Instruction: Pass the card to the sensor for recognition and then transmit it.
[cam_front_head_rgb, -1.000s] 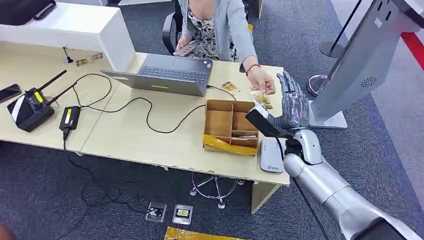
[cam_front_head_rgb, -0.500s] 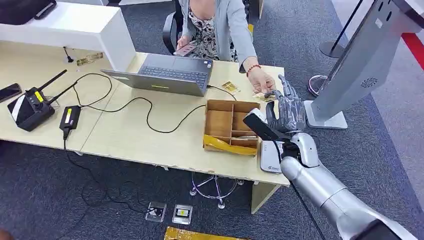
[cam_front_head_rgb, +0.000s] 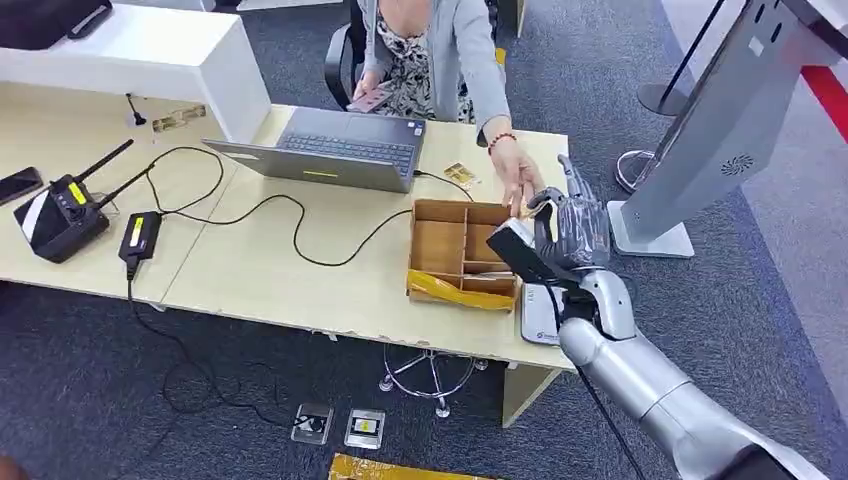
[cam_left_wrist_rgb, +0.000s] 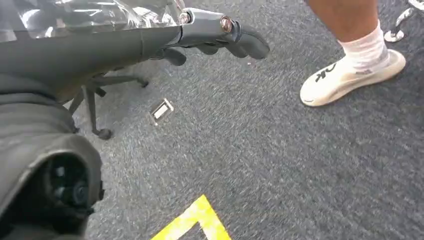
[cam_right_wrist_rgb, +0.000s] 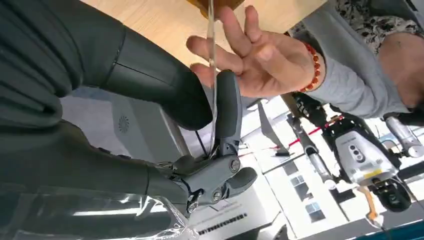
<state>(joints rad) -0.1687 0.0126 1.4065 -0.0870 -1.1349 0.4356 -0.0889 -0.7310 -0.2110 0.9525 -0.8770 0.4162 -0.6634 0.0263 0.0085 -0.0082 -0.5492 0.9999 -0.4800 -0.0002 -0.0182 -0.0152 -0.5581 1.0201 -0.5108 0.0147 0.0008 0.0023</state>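
The robot's right hand (cam_front_head_rgb: 568, 228) is up over the far right end of the counter (cam_front_head_rgb: 300, 280), next to the brown box (cam_front_head_rgb: 462, 252) with little rooms in it. In the right wrist view, a thin clear card (cam_right_wrist_rgb: 212, 75) stands on its edge between the thick thumb and a dark finger (cam_right_wrist_rgb: 228, 107), so the fingers are pinching the card. A person's hand (cam_right_wrist_rgb: 260, 57) is open and right beside the card, with its fingertips near the top of it. I cannot tell if that hand is still touching the card. The white card reader (cam_front_head_rgb: 543, 312) lies flat on the counter just under the robot's wrist. The left hand (cam_left_wrist_rgb: 220, 35) hangs down over the grey carpet, its fingers bent a little and holding nothing; I cannot tell if they are spread or pressed together. I think the card is being given to the robot now. Here is what could go wrong. The card is thin and slippery, and only its edge is held. If the person lets go before the robot has a good hold, the card could drop into the box or onto the floor. If the robot holds on too tight, the card could bend.
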